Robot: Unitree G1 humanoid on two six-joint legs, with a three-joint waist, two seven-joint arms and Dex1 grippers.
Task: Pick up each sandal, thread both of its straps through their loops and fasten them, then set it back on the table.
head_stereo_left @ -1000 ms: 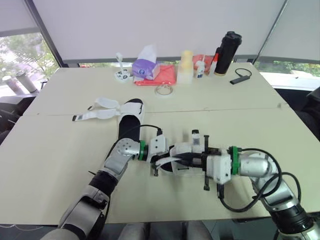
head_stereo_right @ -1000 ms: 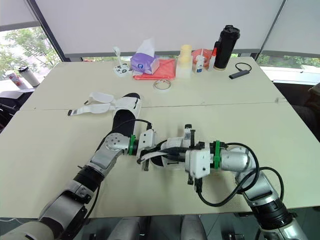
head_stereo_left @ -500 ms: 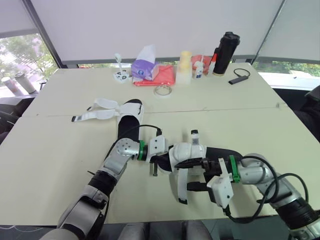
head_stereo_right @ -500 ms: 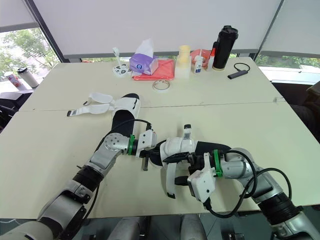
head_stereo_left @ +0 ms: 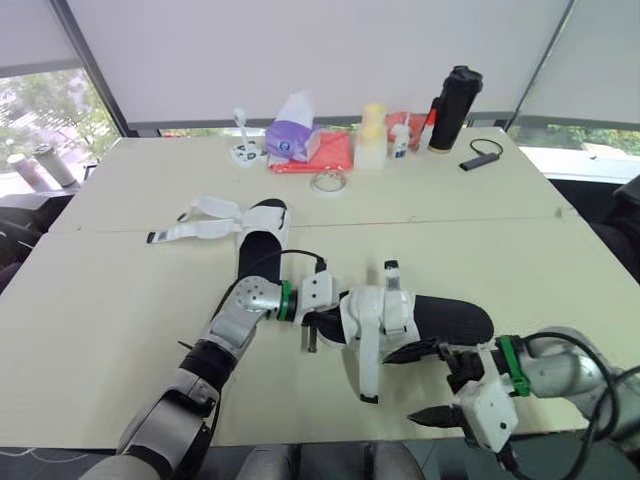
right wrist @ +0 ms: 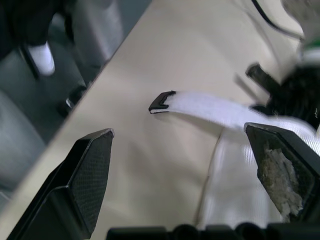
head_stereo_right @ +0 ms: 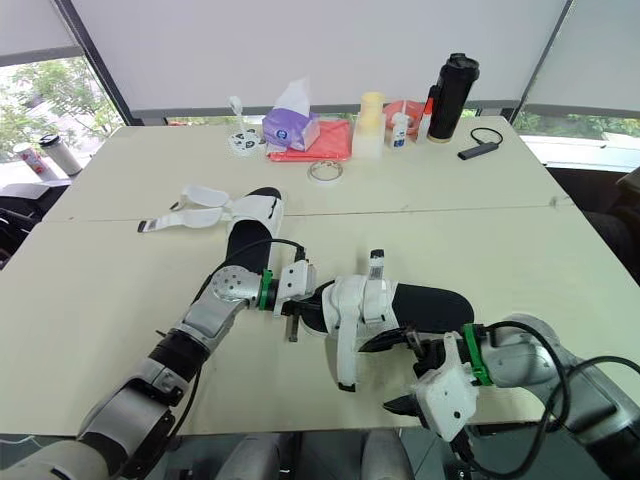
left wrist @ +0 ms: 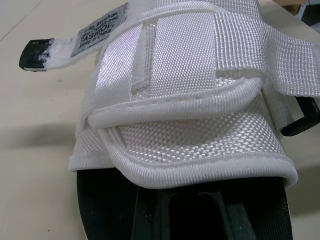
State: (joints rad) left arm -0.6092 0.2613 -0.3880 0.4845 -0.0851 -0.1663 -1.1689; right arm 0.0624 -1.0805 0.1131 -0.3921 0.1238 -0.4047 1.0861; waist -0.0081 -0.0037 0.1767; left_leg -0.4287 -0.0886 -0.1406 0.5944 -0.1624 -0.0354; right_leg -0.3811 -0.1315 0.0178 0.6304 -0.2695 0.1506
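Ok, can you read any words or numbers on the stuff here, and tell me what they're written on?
"ASHIO": the big middle line on the grey tag sewn to a white strap of the nearer sandal; it looks like part of a longer word.
Small lines above and below it on the tag: too small to read.
Labels on the small bottle and the tissue pack: too small to read.

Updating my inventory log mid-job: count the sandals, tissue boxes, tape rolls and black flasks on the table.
Sandals: 2 (near sandal, far sandal)
Tissue box: 1
Tape roll: 1
Black flask: 1
Total: 5
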